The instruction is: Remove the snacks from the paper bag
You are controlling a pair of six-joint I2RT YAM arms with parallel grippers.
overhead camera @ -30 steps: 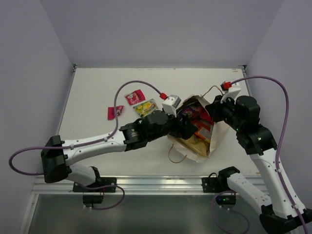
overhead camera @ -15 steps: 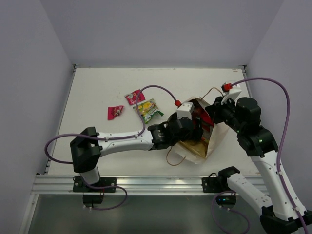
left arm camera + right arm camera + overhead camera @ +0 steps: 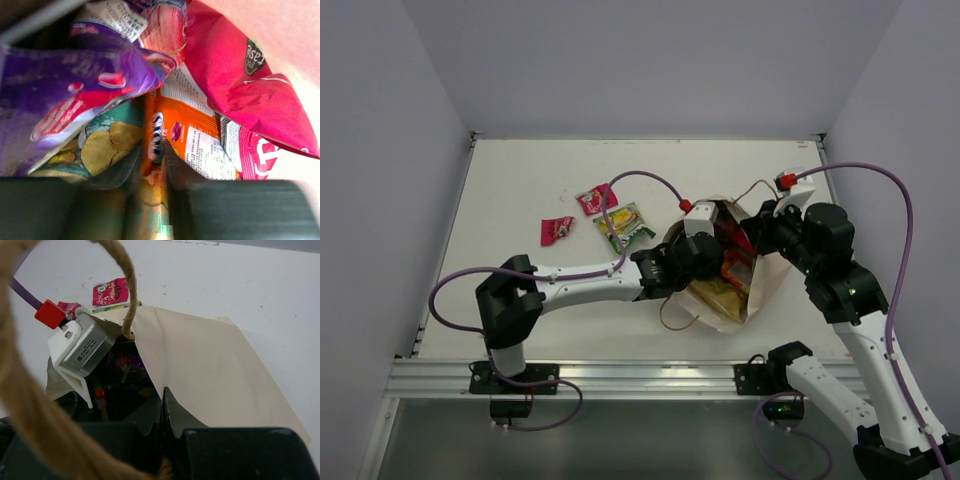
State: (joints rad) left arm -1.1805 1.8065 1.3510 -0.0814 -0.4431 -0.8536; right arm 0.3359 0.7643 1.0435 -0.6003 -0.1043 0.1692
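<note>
The cream paper bag (image 3: 762, 288) stands upright at centre right, mouth facing up. My left gripper (image 3: 152, 161) is deep inside it, its jaws pinched on the edge of an orange snack packet (image 3: 190, 137). Around that packet lie a purple packet (image 3: 75, 95), a magenta one (image 3: 235, 75) and a chips packet (image 3: 102, 147). My right gripper (image 3: 162, 396) is shut on the bag's upper rim (image 3: 210, 370), holding the mouth up. Three snacks lie out on the table: a red one (image 3: 557, 229), a pink one (image 3: 595, 198) and a green-yellow one (image 3: 625, 226).
A brown cord handle (image 3: 127, 280) loops over the right wrist camera; the other handle (image 3: 675, 318) hangs at the front of the bag. The left arm (image 3: 580, 280) stretches across the table's front half. Purple cables arc above both arms.
The left arm has pushed further into the bag's mouth and its jaws have closed from wide open onto the orange packet. The right gripper has kept its hold on the rim.
</note>
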